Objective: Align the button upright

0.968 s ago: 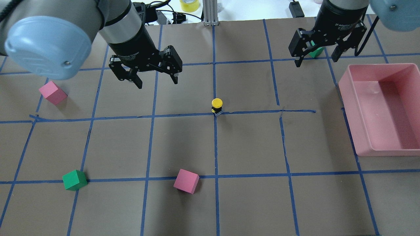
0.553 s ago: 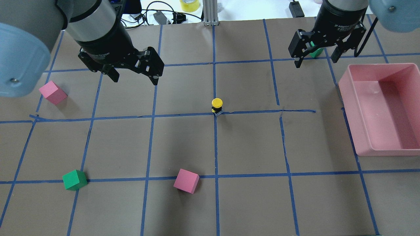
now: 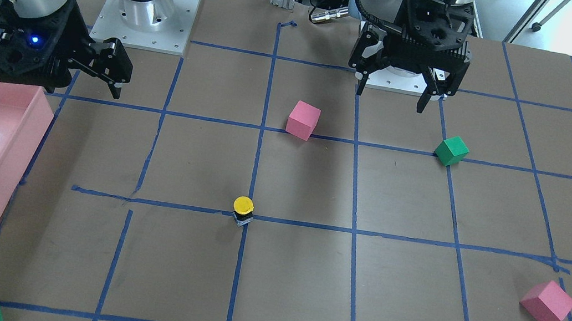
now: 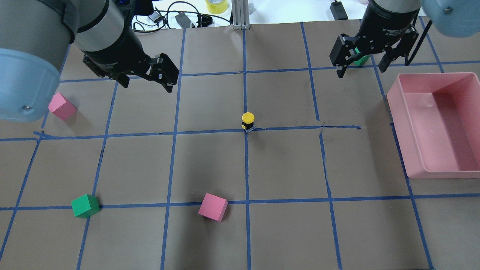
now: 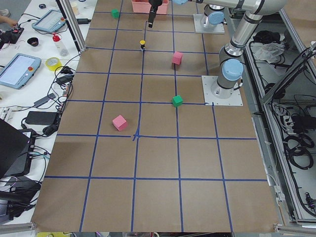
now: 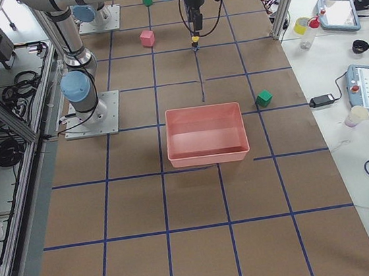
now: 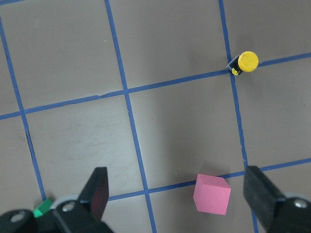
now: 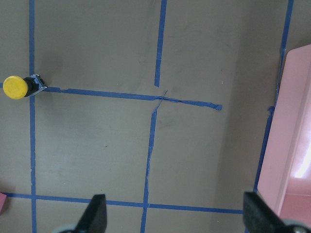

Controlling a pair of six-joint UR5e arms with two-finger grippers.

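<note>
The button stands upright on a blue tape crossing in the middle of the table, yellow cap on top, black body and grey base below. It also shows in the front view, the left wrist view and the right wrist view. My left gripper is open and empty, hovering at the back left, well away from the button. Its fingers frame the left wrist view. My right gripper is open and empty at the back right.
A pink bin sits at the right edge. Pink cubes lie at the left and front middle. Green cubes lie at the front left and under the right gripper. Cables and a yellow tape roll lie beyond the back edge.
My left arm has moved left and back, away from the button, its gripper still open. The right arm and the button have not moved.
</note>
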